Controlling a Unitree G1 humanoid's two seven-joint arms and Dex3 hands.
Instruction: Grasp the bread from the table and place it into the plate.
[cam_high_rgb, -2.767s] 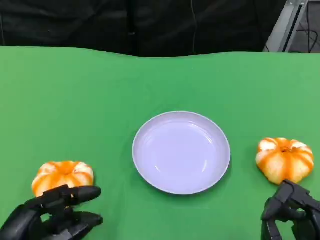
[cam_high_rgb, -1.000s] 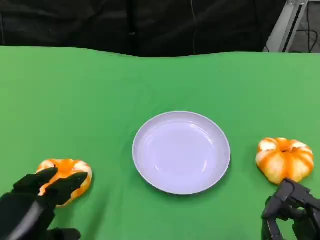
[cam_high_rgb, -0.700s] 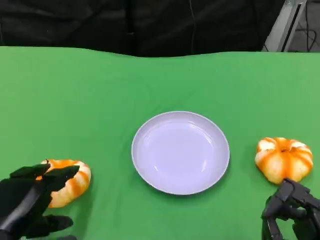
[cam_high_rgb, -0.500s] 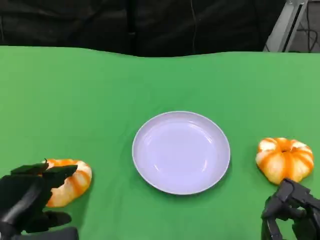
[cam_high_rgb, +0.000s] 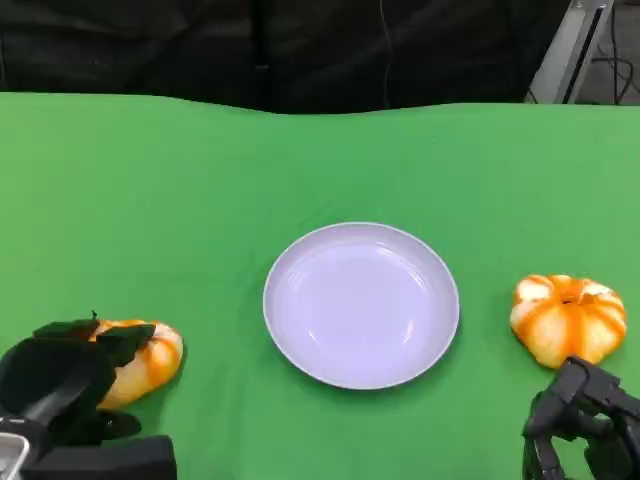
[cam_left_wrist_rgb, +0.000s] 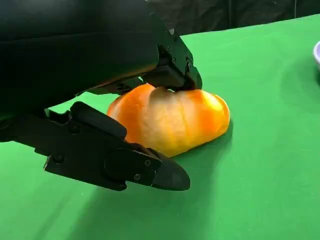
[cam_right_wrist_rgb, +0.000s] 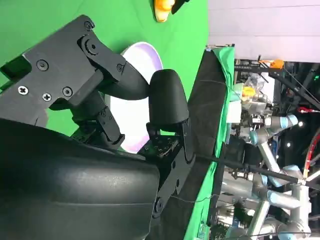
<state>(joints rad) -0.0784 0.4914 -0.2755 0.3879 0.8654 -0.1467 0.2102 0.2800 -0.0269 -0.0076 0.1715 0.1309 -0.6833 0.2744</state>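
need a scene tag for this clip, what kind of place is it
Probably a robotics lab: a green-covered table holding a plate and bread, with other robot arms and cabled equipment behind it.

head view downward over table, wrist views close, sharing plate (cam_high_rgb: 361, 305)

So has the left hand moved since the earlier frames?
Yes. The left hand has drawn left, away from the plate, opening its fingers around the left bread.

The left hand (cam_high_rgb: 62, 385) is matte black, with blocky fingers (cam_left_wrist_rgb: 117, 162) of flat plates and rounded tips, dotted with small round screw heads. The right hand (cam_right_wrist_rgb: 107, 112) is equally black, its plates fastened with cross-head screws under a glossy rounded shell.
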